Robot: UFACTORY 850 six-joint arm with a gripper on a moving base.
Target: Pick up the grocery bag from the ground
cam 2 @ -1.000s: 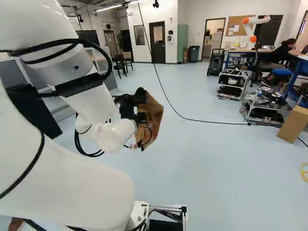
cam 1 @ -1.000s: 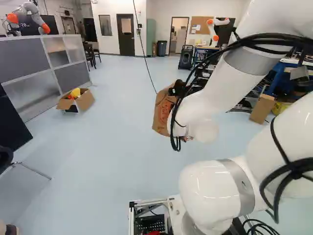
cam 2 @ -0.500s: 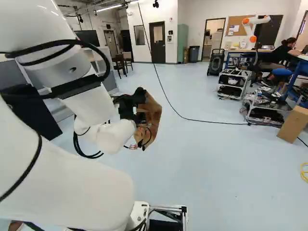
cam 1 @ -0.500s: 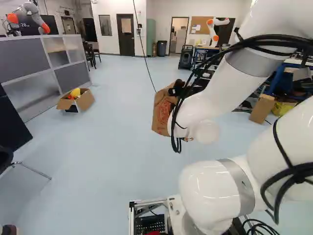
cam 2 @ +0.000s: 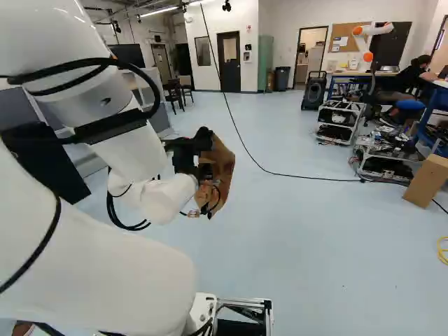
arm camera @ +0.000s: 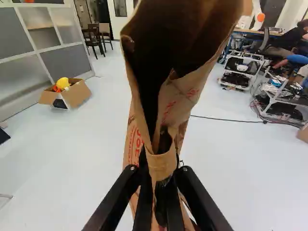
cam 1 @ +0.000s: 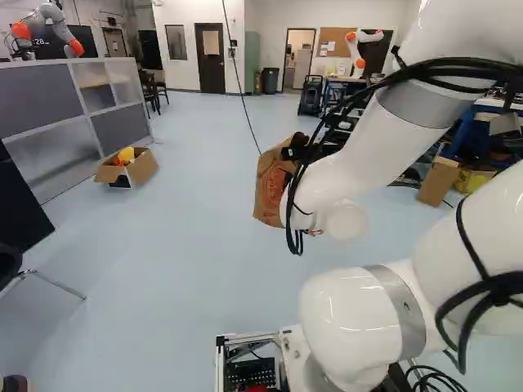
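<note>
"Nearest entry?"
"One arm [cam 1: 372, 151], white, leading out to one black gripper [cam 2: 187, 155]."
"Condition of the jaws?"
"Closed on brown paper: the wrist view has the gripper [arm camera: 161, 166] grasping one grocery bag [arm camera: 161, 168], a gathered fold pinched between its two fingers, one on either side."
"Lie of the bag?"
"Fold between the jaws; wider part, mouth gaping, spread just ahead of them; red print on the side. Contents: cannot tell."
"Next, outward?"
"One black cable [cam 2: 315, 178], on the floor beyond the jaws. One cardboard box [cam 1: 144, 169], flaps open, yellow item [cam 1: 126, 154] inside, well beyond the jaws and to their left."
"Farthest?"
"Another robot [cam 2: 364, 43], white and orange, far beyond the jaws, to their right."
</note>
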